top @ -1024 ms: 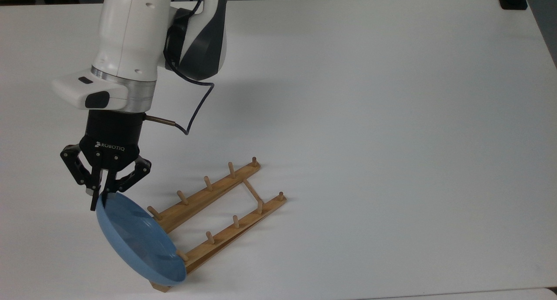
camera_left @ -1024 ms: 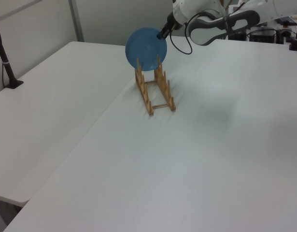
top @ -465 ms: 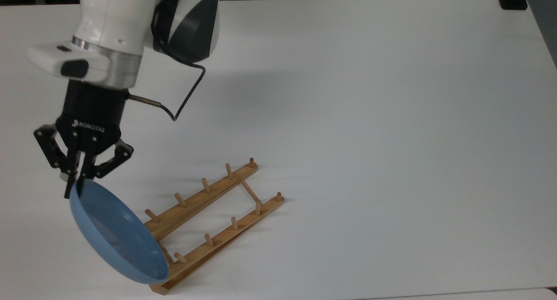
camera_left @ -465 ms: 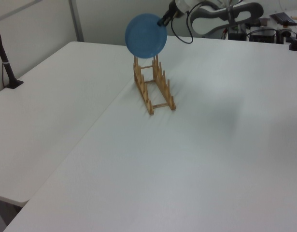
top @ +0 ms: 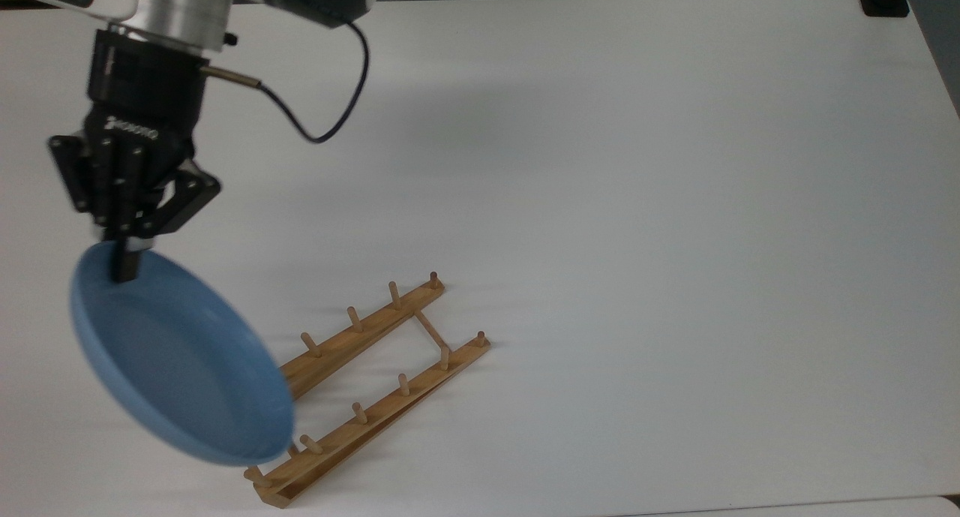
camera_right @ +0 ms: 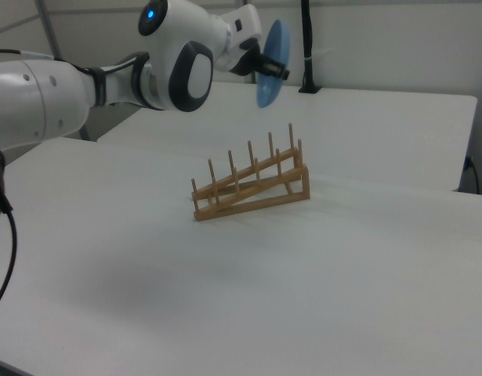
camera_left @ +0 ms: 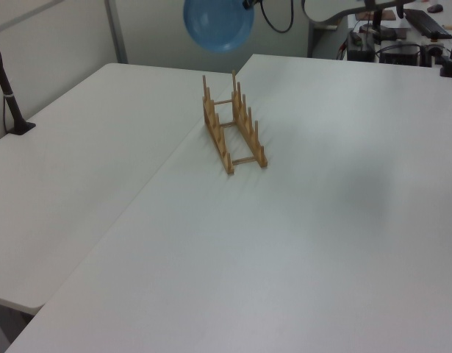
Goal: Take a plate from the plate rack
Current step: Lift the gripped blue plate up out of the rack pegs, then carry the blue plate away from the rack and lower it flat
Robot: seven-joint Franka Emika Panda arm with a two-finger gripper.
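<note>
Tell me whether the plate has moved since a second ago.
Yes. In the left view the plate, clamped by the gripper, has risen clear of the rack, which has stayed put on the table.

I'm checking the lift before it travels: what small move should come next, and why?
Probably carry the plate sideways away from the plate rack while holding height. The left view shows it hanging clear above the pegs, and the gripper is clamped on its rim, so more lifting looks unnecessary.
</note>
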